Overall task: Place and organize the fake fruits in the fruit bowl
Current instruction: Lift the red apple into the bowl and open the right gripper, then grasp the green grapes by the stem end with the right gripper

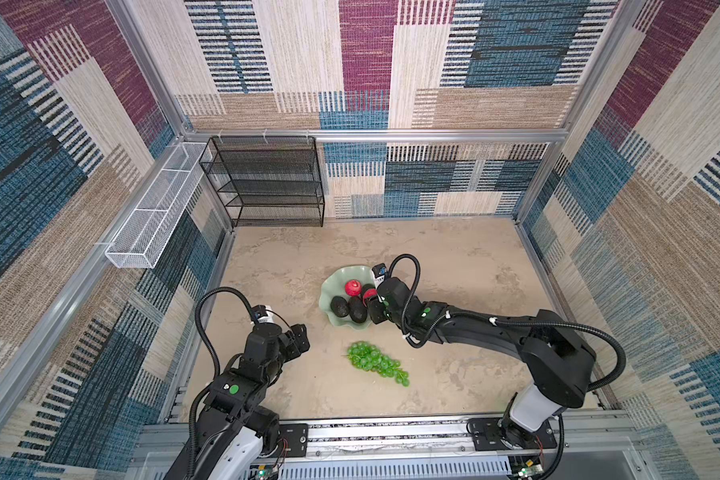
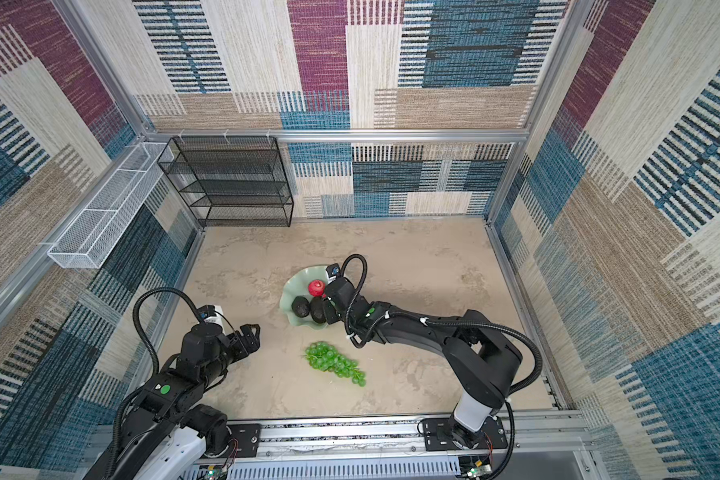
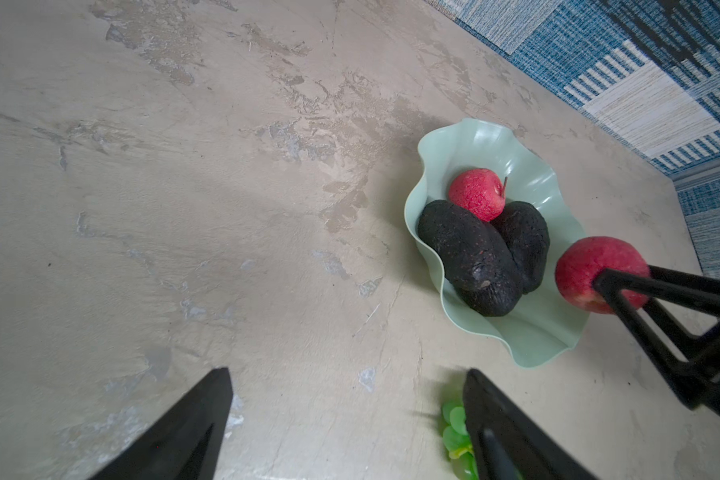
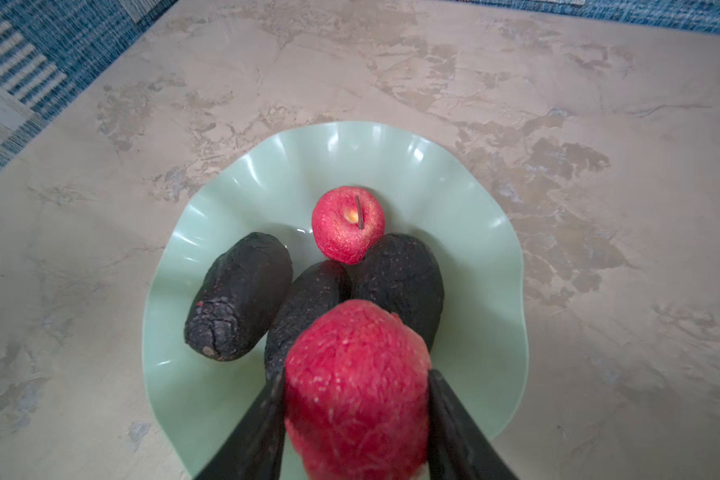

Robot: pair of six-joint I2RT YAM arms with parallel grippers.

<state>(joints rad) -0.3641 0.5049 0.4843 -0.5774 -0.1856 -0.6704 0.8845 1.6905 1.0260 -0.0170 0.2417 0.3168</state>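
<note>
Right fingers [image 4: 454, 432] are holding the second apple [image 4: 356, 386] over the bowl [image 4: 487, 266] of three avocados [image 4: 238, 295] and an apple [image 4: 348, 224]; grapes [image 1: 377, 362] are waiting, left fingers [image 3: 184, 436] wide.

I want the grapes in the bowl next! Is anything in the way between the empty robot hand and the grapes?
No, nothing visible. Only bare table lies between the open left gripper and the grapes. The right gripper holds an apple over the bowl, off that path.
</note>
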